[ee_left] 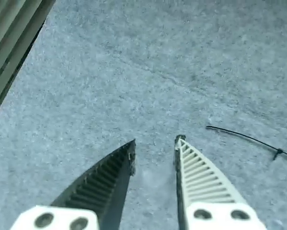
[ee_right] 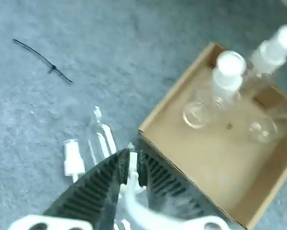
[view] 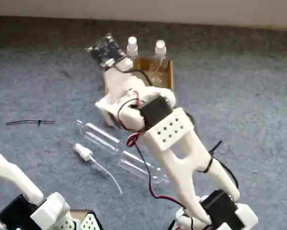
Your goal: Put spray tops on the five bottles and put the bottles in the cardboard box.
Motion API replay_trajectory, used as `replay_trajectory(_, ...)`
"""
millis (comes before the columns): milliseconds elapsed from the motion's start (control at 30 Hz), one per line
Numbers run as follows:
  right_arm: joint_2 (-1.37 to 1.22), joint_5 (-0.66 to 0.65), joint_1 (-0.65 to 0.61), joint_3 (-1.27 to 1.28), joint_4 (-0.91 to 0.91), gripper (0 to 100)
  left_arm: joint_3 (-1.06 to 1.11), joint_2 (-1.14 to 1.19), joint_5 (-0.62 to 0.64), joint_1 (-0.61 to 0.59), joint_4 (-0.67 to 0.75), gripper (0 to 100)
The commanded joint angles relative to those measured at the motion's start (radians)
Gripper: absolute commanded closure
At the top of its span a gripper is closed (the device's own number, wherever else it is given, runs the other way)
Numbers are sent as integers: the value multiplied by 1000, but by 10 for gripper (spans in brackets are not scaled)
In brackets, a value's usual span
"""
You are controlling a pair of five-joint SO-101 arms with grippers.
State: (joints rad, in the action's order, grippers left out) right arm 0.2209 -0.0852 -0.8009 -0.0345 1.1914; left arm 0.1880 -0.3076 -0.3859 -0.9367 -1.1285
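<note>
here, grey felt-like carpet (view: 239,86) carries a shallow brown cardboard box (ee_right: 174,91). a clear round bottle (ee_right: 227,72) and a second bottle (ee_right: 272,48) stand in it, both white-capped. a lying bottle (ee_right: 100,136) rests beside a loose spray top (ee_right: 72,160). the right gripper (ee_right: 132,154) pinches a small white spray top (ee_right: 132,167) between ribbed fingers, just beside the box's corner. the right arm (view: 181,143) stretches low toward the box. the left gripper (ee_left: 155,142) hangs with fingers spread over carpet, near a thin black cable tie (ee_left: 248,139).

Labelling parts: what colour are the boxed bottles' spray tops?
White spray tops, best in the right wrist view.
</note>
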Motion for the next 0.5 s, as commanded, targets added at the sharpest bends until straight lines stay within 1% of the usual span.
replay_trajectory(0,-74,21,-122,39,-182,995,-18,-2,-48,-15,15,868)
replay_trajectory(133,-222,21,-193,79,-337,988,19,-2,-48,-15,17,868)
replay_trajectory(200,-285,21,-196,76,-355,981,30,-2,-48,-15,17,868)
replay_trajectory(233,-312,23,-194,73,-354,960,35,-2,-48,-15,17,867)
replay_trajectory(467,-357,18,-211,74,-334,699,39,-2,-48,-12,17,867)
